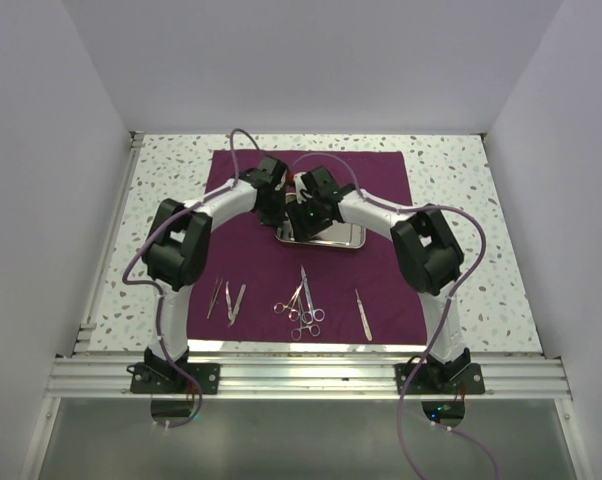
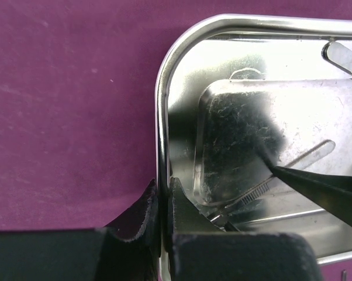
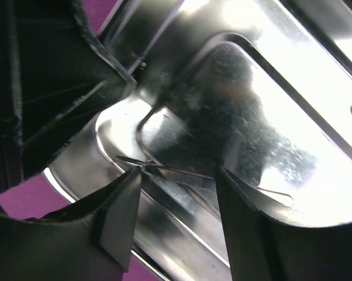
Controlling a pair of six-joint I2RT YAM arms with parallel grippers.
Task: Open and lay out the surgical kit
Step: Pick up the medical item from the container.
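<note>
The maroon cloth (image 1: pixel 381 180) lies spread flat on the table. The steel tray (image 1: pixel 326 240) sits at its middle. My left gripper (image 2: pixel 162 190) is shut on the tray's left rim (image 2: pixel 160 117), one finger outside and one inside. My right gripper (image 3: pixel 179 187) is open inside the tray (image 3: pixel 316 52), its fingers on either side of a scalpel lying on the tray floor; this scalpel also shows in the left wrist view (image 2: pixel 264 187). Tweezers (image 1: pixel 226 298), scissors and forceps (image 1: pixel 301 300) and some more tools (image 1: pixel 363 313) lie in a row on the cloth's near part.
The speckled table (image 1: pixel 171 170) shows around the cloth. White walls close in the left, right and back. An aluminium rail (image 1: pixel 301 375) runs along the near edge at the arm bases.
</note>
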